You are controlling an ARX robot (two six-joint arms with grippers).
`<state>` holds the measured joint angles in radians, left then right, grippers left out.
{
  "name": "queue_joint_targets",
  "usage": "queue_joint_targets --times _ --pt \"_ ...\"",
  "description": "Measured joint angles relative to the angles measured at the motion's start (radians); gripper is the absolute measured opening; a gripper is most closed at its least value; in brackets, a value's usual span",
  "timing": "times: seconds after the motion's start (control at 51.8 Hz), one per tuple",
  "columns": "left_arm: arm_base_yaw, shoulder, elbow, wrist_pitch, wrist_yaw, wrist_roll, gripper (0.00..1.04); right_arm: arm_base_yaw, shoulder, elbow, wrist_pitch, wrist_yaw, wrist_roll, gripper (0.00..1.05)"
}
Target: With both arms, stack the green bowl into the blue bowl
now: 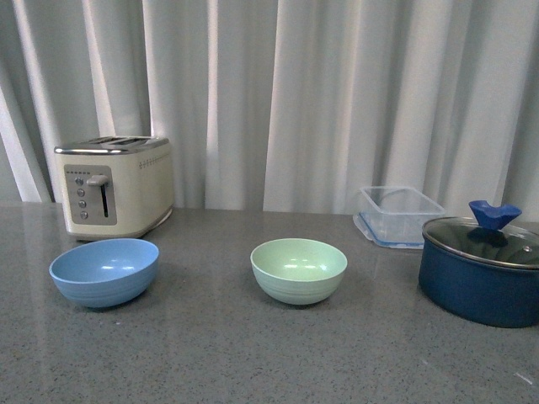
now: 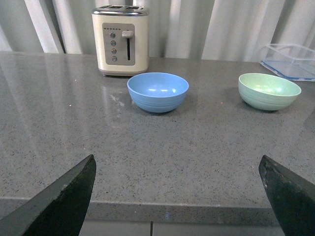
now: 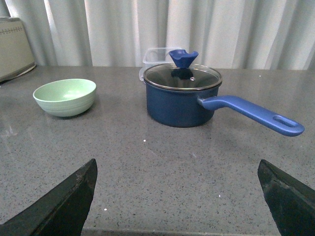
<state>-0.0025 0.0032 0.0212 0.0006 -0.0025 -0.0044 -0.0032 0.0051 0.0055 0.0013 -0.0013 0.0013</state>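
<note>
Well beyond both spread jaws sit green bowl [image 2: 269, 91] and blue bowl [image 2: 157, 92].

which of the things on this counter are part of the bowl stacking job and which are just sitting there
Part of the job:
- green bowl
- blue bowl
- left hand and right hand, both open, touching nothing

Just lying about:
- toaster
- clear plastic container
- navy lidded pot

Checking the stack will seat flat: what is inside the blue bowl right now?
Nothing shows inside the blue bowl: the left wrist view sees most of its bare interior, with only light glints. The near inner wall, just under the near rim, is hidden.
</note>
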Motion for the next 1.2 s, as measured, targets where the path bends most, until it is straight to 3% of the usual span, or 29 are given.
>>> queue_joint_targets --times 0.212,0.27,0.309,0.541,0.715,0.946,1.197 --pt "0.000 0.000 0.000 0.000 -0.002 0.000 0.98 0.000 0.000 0.000 0.000 0.000 0.000 0.95" --pt "-0.054 0.143 0.090 -0.221 -0.242 -0.110 0.98 0.000 0.000 0.000 0.000 0.000 0.000 0.95" --pt "-0.045 0.296 0.150 -0.301 -0.337 -0.167 0.98 0.000 -0.001 0.000 0.000 0.000 0.000 0.95" --pt "0.179 0.848 0.414 -0.085 -0.141 -0.163 0.98 0.000 -0.002 0.000 0.000 0.000 0.000 0.95" --pt "0.245 1.207 0.667 -0.063 -0.113 -0.124 0.98 0.000 -0.002 0.000 0.000 0.000 0.000 0.95" --pt "0.194 1.528 0.960 0.000 -0.067 -0.124 0.98 0.000 -0.002 0.000 0.000 0.000 0.000 0.95" --pt "0.146 1.768 1.154 0.037 -0.095 -0.130 0.98 0.000 -0.002 0.000 0.000 0.000 0.000 0.95"
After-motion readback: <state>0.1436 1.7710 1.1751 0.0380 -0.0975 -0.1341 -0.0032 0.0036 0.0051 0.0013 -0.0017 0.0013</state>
